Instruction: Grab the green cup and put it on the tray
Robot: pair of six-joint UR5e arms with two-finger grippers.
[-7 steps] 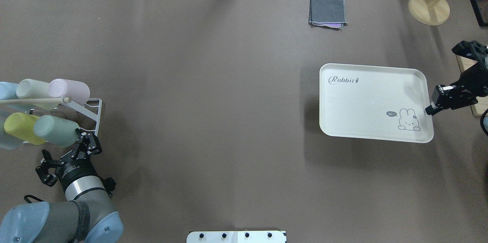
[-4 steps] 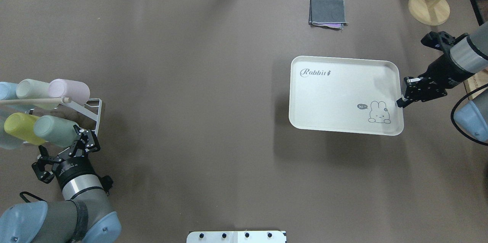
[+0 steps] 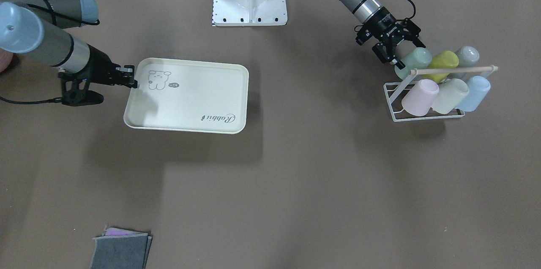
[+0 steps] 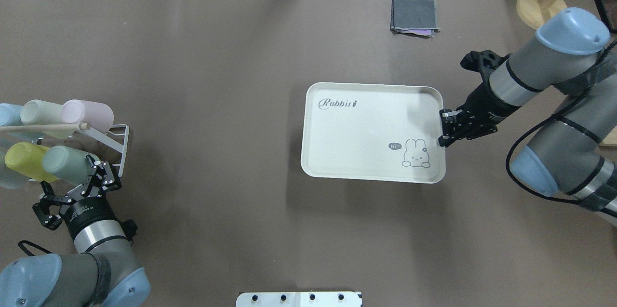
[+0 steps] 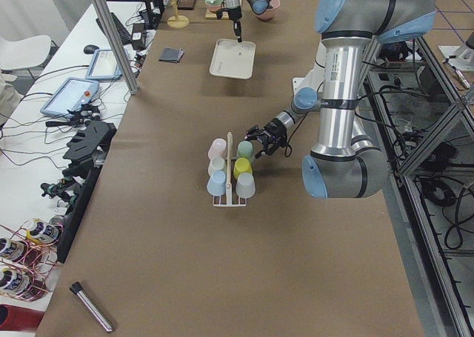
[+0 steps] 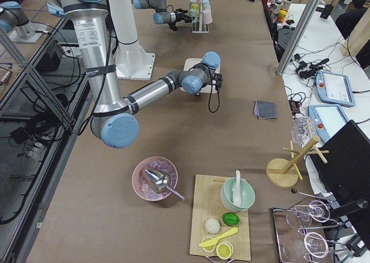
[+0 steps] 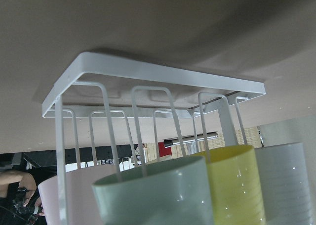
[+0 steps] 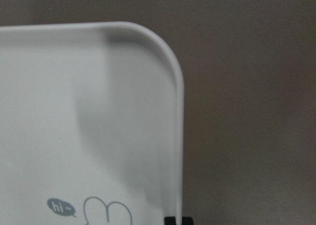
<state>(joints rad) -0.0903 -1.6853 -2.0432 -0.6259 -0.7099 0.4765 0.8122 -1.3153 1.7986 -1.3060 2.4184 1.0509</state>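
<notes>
Overhead exterior view: the right gripper (image 4: 440, 141) has its jaws pinched on the right rim of the tray (image 4: 366, 138), which sits mid-desk (image 4: 231, 104), its shadow offset beneath it. The green cup (image 4: 65, 165) sits upside down on the white wire rack (image 4: 123, 145), touching a yellow-green cup (image 4: 24, 162). The left gripper (image 3: 401, 51) hovers at the green cup's base, jaws spread wide.

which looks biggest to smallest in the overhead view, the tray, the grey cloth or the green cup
1. tray, clearly the largest
2. grey cloth and green cup: they look about alike, and the cup's end is partly hidden, so not ranked
</notes>
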